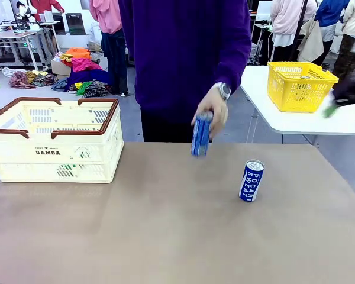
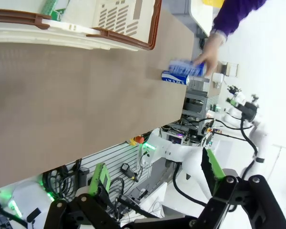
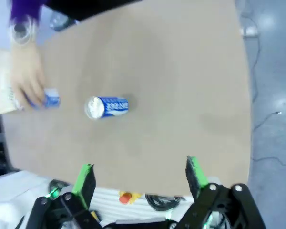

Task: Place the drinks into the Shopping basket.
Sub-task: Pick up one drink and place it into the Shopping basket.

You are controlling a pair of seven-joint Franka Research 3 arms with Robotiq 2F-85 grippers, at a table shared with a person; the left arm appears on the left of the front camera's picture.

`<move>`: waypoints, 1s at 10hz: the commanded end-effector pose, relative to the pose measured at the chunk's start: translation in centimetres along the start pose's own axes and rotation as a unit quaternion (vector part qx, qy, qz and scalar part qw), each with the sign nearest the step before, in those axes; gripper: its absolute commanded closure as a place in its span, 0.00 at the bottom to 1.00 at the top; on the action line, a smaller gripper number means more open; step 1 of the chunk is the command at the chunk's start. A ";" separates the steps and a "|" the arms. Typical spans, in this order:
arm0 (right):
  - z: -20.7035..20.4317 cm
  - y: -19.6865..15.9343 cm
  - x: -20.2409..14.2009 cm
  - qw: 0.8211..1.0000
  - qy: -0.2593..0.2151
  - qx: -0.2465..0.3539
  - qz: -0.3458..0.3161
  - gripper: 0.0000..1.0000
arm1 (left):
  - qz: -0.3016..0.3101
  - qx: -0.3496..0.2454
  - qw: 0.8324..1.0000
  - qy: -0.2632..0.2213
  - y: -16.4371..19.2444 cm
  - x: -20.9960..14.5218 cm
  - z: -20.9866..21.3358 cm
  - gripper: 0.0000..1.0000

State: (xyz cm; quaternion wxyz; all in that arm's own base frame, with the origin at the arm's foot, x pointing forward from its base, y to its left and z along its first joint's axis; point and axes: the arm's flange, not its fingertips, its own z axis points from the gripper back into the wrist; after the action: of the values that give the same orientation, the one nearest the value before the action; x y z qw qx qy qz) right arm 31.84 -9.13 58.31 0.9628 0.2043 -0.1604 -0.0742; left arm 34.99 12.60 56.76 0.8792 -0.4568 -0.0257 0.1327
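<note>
Sitting at the worktop's (image 1: pixel 165 236) left rear: basket (image 1: pixel 53 139), cream lattice, brown handles lying along the rim, "DAMDA" on its near wall. Upright, well apart from both cans.

Centre, at the far edge: person in a purple sleeve, hand (image 1: pixel 214 109) gripping the held can (image 1: pixel 200 136) by its top. The can is blue, blurred and a little tilted. Cannot tell whether its base touches the worktop.

Right of centre, nearer the robot: loose can (image 1: pixel 251 180), blue with white "POCARI SWEAT" lettering and a silver top. It stands upright on the worktop, near the held can but apart from it. Nothing touches it.

Far right, on a separate white table (image 1: pixel 284 121): yellow basket (image 1: pixel 300 86).

Left wrist view: left claw (image 2: pixel 155 174) wide, green pads (image 2: pixel 99 177) well apart, nothing between them. It hangs past the worktop's edge on the robot's side. The basket corner, the hand and both cans lie far off.

Right wrist view: right claw (image 3: pixel 140 175) also wide, holding nothing, by the worktop's near edge. The loose can stands ahead of it and well apart, with the hand and held can beyond.
</note>
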 end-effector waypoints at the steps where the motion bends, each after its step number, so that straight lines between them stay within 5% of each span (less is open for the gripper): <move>1: 3.3 -7.2 0.6 0.994 0.015 0.099 -0.031 0.00 | 0.004 0.001 1.000 -0.001 0.0 -0.3 0.0 0.00; 3: 2.6 -12.5 -0.6 0.982 0.006 0.163 -0.099 0.00 | 0.004 0.001 1.000 -0.001 0.0 -0.3 0.0 0.00; 5: 1.7 -13.4 -1.3 0.978 0.002 0.175 -0.115 0.00 | 0.004 0.001 1.000 -0.001 0.0 -0.3 0.0 0.00; 7: 1.3 -11.3 -0.8 0.982 0.003 0.158 -0.102 0.00 | 0.004 0.001 1.000 -0.001 0.0 -0.3 0.0 0.00; 10: -2.6 -1.8 1.6 0.996 0.029 0.067 -0.055 0.00 | 0.004 0.001 1.000 -0.001 0.0 -0.3 0.0 0.00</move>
State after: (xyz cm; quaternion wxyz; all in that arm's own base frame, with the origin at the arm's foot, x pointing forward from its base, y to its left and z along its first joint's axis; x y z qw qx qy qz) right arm 33.11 -13.16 55.94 0.9337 0.3190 -0.1221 -0.1077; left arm 34.98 12.57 56.78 0.8793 -0.4568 -0.0258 0.1324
